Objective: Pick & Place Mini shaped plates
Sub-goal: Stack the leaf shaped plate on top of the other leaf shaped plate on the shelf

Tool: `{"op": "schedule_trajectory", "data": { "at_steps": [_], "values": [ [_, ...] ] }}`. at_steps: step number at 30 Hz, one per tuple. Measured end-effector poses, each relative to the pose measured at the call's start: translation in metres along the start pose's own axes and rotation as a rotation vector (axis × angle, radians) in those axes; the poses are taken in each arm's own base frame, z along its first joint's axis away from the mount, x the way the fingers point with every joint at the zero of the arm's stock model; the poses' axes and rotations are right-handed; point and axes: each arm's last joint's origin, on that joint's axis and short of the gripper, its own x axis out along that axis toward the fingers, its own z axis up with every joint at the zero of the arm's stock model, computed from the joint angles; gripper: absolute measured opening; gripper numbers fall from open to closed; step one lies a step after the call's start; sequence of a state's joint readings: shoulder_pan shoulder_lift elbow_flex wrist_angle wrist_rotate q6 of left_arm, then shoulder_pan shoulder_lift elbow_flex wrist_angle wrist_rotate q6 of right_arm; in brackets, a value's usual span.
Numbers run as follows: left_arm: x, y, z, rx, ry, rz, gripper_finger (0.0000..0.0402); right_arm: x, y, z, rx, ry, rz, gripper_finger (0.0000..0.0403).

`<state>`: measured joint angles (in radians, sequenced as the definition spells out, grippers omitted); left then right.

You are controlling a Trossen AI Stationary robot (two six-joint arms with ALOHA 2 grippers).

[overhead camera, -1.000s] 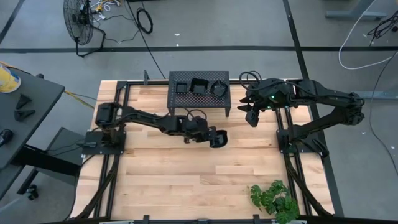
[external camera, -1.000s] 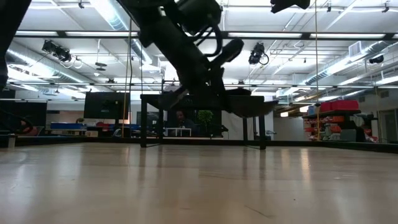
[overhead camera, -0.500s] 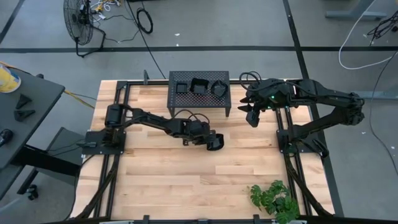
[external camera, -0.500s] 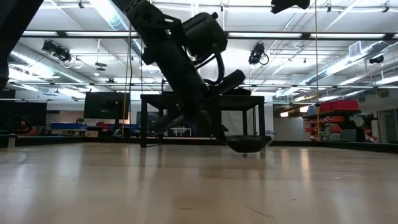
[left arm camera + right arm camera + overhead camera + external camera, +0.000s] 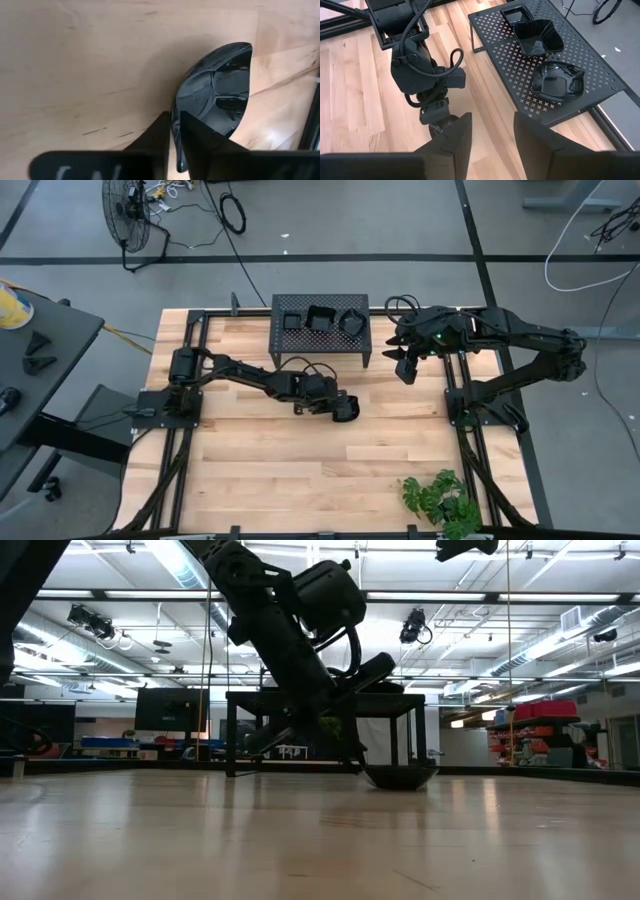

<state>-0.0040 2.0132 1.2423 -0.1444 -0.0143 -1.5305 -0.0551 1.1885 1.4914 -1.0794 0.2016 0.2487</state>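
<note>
My left gripper (image 5: 338,408) is low over the middle of the table, starting to open around the rim of a glossy black mini plate (image 5: 347,409) with a rounded outline. In the low view the plate (image 5: 400,776) has its underside on the wood. Three more mini plates sit on the black perforated stand (image 5: 320,340) at the far edge: a square one (image 5: 512,14), a wavy-edged one (image 5: 537,35) and a rounded one (image 5: 557,80). My right gripper (image 5: 404,370) hangs open in the air beside the stand's right end, touching nothing. My left gripper straddles the plate's rim (image 5: 175,125), with one finger (image 5: 197,137) inside the bowl and the other (image 5: 160,137) outside. The fingers slant down onto the plate's left side from the table's left. The plate's base rests on the table (image 5: 400,783).
The stand's legs (image 5: 232,735) rise just behind the plate. A green plant (image 5: 440,498) sits at the near right edge. Black frame rails (image 5: 185,440) run along both table sides. Bare wood (image 5: 290,470) stretches from the plate to the near edge.
My left gripper has come down, carrying the plate from the air to the table. It has also drifted slightly toward the near edge and the left. The plate now rests on the wood with the gripper starting to open around its rim.
</note>
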Motion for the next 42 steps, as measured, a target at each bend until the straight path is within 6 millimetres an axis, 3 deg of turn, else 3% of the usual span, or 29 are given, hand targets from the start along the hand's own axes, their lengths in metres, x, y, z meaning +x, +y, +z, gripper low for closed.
{"op": "schedule_trajectory", "data": {
  "at_steps": [11, 18, 22, 28, 34, 42],
  "values": [
    [-0.002, -0.001, -0.003, 0.041, 0.004, -0.008, 0.0178, 0.0, 0.0, 0.0, 0.015, -0.001, 0.001, 0.0149],
    [-0.014, -0.01, -0.012, 0.133, -0.001, -0.049, 0.0252, 0.0, 0.0, -0.001, 0.048, 0.006, -0.001, 0.0149],
    [-0.033, -0.018, -0.017, 0.198, -0.039, -0.08, 0.0269, 0.0, 0.0, -0.001, 0.055, 0.013, -0.002, 0.0149],
    [-0.082, -0.032, -0.028, 0.36, -0.154, -0.125, 0.0265, 0.009, 0.001, -0.006, 0.114, 0.041, -0.001, 0.0149],
    [-0.131, -0.036, -0.046, 0.575, -0.25, -0.142, 0.0256, 0.042, 0.004, -0.029, 0.217, 0.15, 0.01, 0.0149],
    [-0.176, -0.029, -0.063, 0.823, -0.306, -0.104, 0.0254, 0.089, 0.014, -0.054, 0.339, 0.095, 0.07, 0.0149]
  ]
}}
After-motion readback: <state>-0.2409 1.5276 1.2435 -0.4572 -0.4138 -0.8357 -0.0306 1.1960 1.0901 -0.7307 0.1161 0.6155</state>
